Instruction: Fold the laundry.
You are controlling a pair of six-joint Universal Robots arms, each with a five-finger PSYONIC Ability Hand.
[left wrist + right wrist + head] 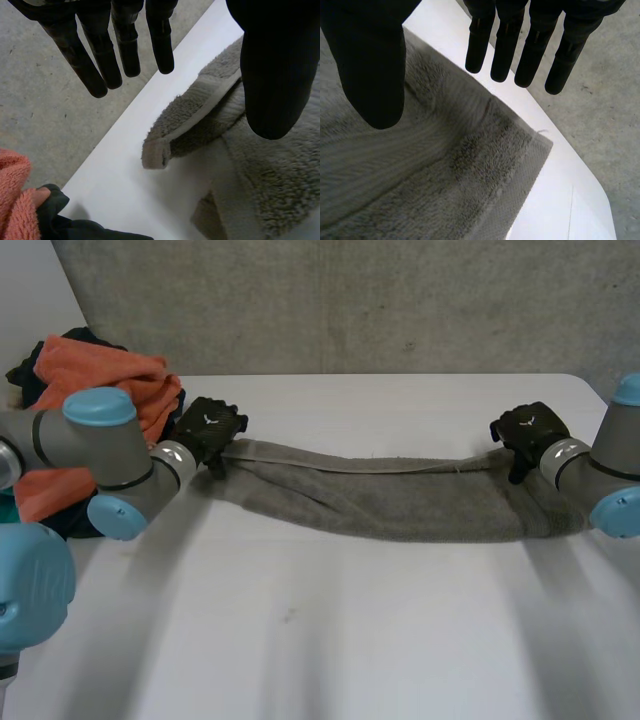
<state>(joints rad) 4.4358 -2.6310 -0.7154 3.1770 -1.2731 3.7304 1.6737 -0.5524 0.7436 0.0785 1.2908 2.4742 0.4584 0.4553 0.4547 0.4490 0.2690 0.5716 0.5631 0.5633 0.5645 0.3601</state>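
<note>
Grey towel [400,502] across the counter [330,640] — my left hand [208,430] and right hand [527,430] at its ends, fingers straight, gripping nothing.

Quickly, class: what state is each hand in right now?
Left hand: open, holding nothing, at the grey towel's end.
Right hand: open, holding nothing, at its other end.

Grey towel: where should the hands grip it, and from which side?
Probably the far corners of the grey towel, from above: it lies bunched lengthwise, hem exposed. The open left hand is over the curled corner, the open right hand over the flat corner.
</note>
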